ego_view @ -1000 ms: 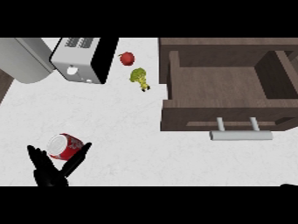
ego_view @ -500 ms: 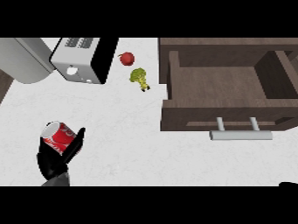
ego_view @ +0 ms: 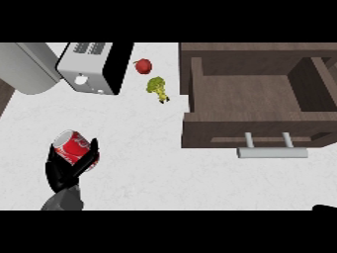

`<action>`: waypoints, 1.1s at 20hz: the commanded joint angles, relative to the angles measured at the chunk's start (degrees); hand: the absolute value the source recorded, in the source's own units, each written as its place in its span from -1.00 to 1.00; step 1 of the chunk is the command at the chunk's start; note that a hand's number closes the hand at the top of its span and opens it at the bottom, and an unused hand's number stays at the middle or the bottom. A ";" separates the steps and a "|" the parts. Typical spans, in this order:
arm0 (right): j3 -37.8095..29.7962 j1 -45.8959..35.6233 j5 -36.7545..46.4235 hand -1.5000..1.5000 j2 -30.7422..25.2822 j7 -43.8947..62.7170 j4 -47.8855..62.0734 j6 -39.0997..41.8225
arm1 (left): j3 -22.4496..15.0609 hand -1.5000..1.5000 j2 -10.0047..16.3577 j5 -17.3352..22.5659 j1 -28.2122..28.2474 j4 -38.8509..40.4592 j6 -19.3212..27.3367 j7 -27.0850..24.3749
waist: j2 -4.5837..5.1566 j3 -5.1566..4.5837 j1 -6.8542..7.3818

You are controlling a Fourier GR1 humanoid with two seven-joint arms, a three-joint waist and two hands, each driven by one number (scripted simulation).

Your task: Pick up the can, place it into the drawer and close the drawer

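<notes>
Down near the counter's point(ego_view: 163, 163) front left corner, the left hand point(ego_view: 60, 174) curls round the tilted red can point(ego_view: 71, 146), well apart from the open drawer point(ego_view: 251, 94). Right hand point(ego_view: 328, 207) barely shows; cannot tell its grip.

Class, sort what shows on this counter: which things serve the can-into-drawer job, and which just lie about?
Job: can, left hand holding it, open drawer, drawer handle.
Lying about: toaster, red fruit, green vegetable, grey rounded object.
</notes>
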 commanded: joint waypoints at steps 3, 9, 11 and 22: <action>0.07 3.04 -0.60 -1.00 0.52 0.07 -2.98 1.28 | -3.39 1.00 0.24 -2.26 -2.51 -3.07 -1.61 3.19 | -0.10 0.01 -0.12; -0.26 -1.69 -0.44 -1.00 -1.25 1.29 -0.13 0.40 | -13.59 1.00 2.13 -7.91 -15.11 3.09 -16.33 11.57 | 0.38 -0.08 -1.89; -0.24 -2.78 0.60 -1.00 -0.92 3.61 -1.94 -1.65 | -14.70 1.00 -0.84 -9.00 -15.78 3.50 -16.06 10.37 | 0.14 -0.07 -0.85; -1.17 -5.68 2.20 -1.00 -2.04 3.62 0.72 -2.51 | -17.88 1.00 0.58 -12.82 -28.91 -8.47 -11.68 30.43 | -0.23 0.02 0.70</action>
